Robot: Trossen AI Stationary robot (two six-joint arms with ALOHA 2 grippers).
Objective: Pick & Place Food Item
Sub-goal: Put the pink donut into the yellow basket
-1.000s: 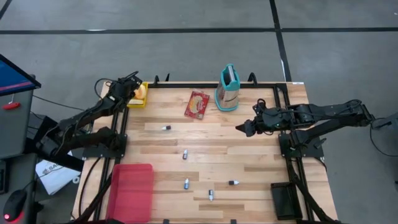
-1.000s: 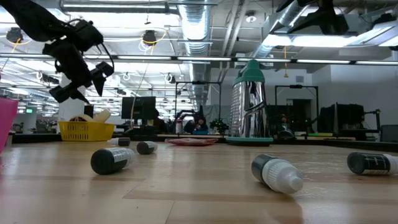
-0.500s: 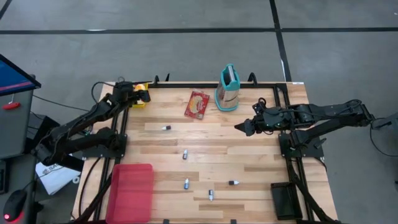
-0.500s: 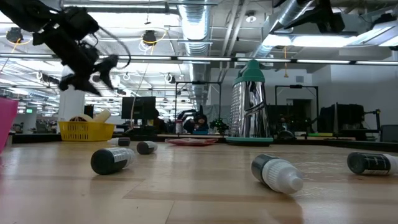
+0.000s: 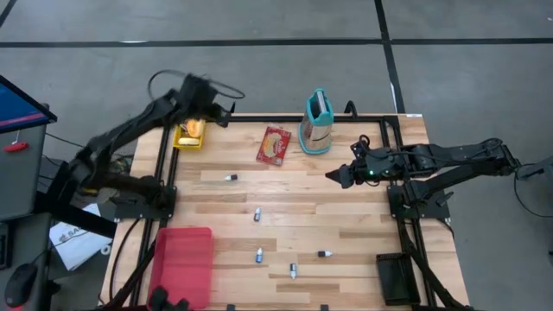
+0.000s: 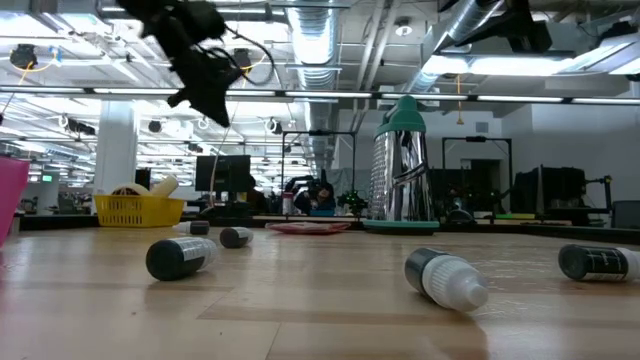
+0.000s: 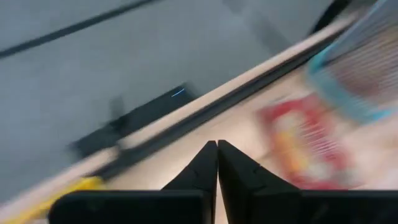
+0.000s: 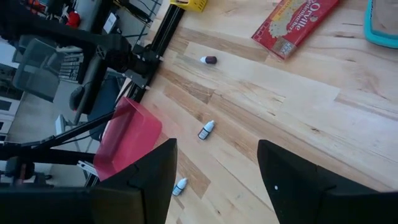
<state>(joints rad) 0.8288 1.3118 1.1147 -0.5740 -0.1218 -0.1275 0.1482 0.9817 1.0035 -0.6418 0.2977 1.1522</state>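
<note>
Fingers of the left gripper (image 7: 217,152) are pressed together with nothing between them, raised above the bench's far-left corner, just beside the yellow wire basket (image 5: 190,135) that holds a pale food item. Fingers of the right gripper (image 8: 216,163) stand wide and empty over the right side of the light wooden bench (image 5: 346,233). Lying flat between the basket and the teal-handled metal grater (image 5: 317,123), the red rectangular snack packet (image 5: 274,145) has its long axis running roughly front to back. Judging by position, the left arm is nearer the basket; the packet lies roughly midway between both arms.
</note>
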